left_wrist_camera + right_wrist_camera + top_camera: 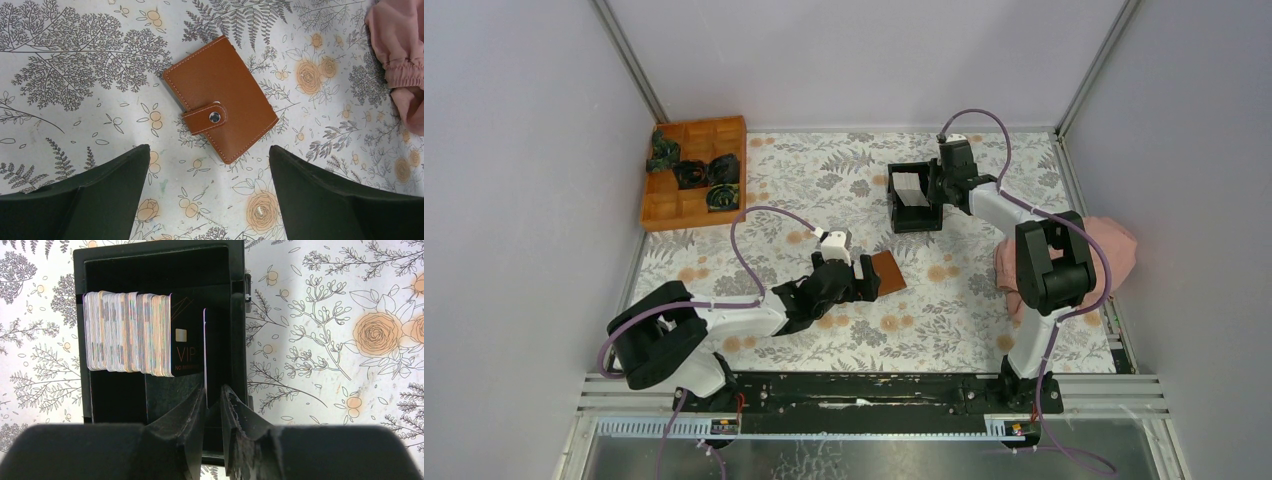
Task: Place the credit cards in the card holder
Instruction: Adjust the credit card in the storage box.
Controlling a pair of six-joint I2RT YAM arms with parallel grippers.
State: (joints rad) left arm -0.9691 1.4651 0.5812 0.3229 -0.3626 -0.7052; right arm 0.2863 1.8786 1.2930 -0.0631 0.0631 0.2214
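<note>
The right gripper (213,390), jaws narrowly parted, straddles the lone card (205,340) standing edge-on beside the stack (130,332) in the box (160,252); the left gripper (209,150), released wide, hovers with the shut holder (220,90) lying slantwise just ahead.

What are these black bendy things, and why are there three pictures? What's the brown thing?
They are two robot arms bolted to a flowery table. One picture looks down from above; the other two come from a camera on each wrist. The left fingers are wide open, aimed at a brown card holder, snapped shut. The right fingers reach into a black box of cards, nearly closed around one card standing apart; I can't tell whether they pinch it. An orange tray and a pink cloth lie nearby.
</note>
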